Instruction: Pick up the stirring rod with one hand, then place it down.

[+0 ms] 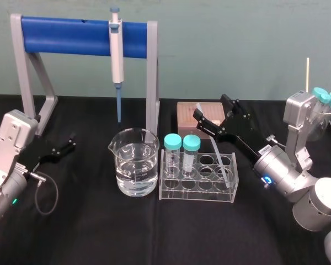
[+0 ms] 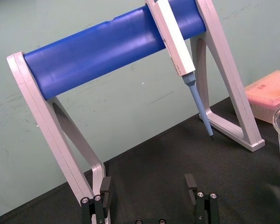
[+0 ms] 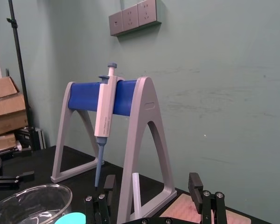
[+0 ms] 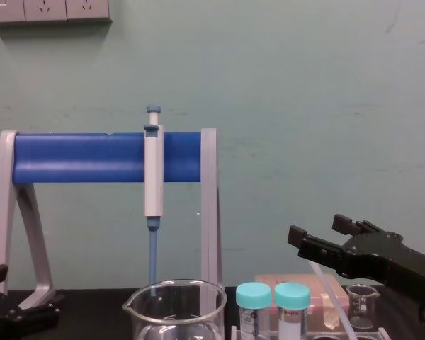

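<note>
Head view, rod: the long, thin, translucent white stirring rod (image 1: 220, 160) leans in the clear plastic tube rack (image 1: 209, 193) near the middle of the black desk (image 1: 154, 237). Its top slants toward the desk's far edge.
Head view, right arm: the black two-fingered right gripper (image 1: 209, 105) hovers over the rack's far side with its jaws spread, pinching nothing.
Head view, left arm: the left gripper (image 1: 73, 142) sits parked by the desk's left edge.
Left wrist view, jaws: spread, with nothing between them; they face the grey stand with a blue bar (image 2: 107, 51).
Right wrist view, rod and jaws: the stirring rod (image 3: 136, 196) stands between the spread jaws, nearer one finger and apparently touching neither.
Chest view, rod: it slants up out of the rack toward the right gripper.
Risk, closing: because the rod is off-centre, one finger would probably reach it first and push it sideways.
Risk, lifting: a slanted pull could drag the rack or knock the two teal-capped tubes (image 1: 182, 144), and the smooth rod may slip.
</note>
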`<state>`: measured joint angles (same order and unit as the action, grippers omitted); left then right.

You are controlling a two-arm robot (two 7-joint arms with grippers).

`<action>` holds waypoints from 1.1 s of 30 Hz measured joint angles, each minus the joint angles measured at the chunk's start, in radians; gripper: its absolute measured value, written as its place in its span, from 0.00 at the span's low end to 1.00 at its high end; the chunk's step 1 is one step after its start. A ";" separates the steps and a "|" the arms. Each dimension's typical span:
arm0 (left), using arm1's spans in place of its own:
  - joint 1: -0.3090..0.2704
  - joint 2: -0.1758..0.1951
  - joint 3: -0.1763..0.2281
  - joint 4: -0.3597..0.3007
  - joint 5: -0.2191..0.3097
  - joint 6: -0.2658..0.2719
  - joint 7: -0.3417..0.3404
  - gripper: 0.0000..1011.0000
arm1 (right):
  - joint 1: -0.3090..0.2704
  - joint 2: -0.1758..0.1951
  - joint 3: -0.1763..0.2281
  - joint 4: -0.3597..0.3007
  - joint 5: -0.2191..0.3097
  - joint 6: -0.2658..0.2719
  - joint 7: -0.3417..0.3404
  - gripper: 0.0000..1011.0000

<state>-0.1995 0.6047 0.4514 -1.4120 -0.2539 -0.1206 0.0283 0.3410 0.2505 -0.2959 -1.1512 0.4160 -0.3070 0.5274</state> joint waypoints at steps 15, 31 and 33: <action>0.000 0.000 0.000 0.000 0.000 0.000 0.000 0.99 | -0.082 0.030 0.097 -0.159 -0.039 0.049 -0.164 0.99; 0.000 0.000 0.000 0.000 0.000 0.000 0.000 0.99 | -0.145 0.048 0.161 -0.167 -0.126 0.201 -0.281 0.99; 0.000 0.000 0.000 0.000 0.000 0.000 0.000 0.99 | -0.147 0.048 0.161 -0.166 -0.131 0.211 -0.281 0.99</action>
<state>-0.1995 0.6047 0.4514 -1.4120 -0.2539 -0.1205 0.0283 0.1941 0.2985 -0.1348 -1.3173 0.2851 -0.0956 0.2469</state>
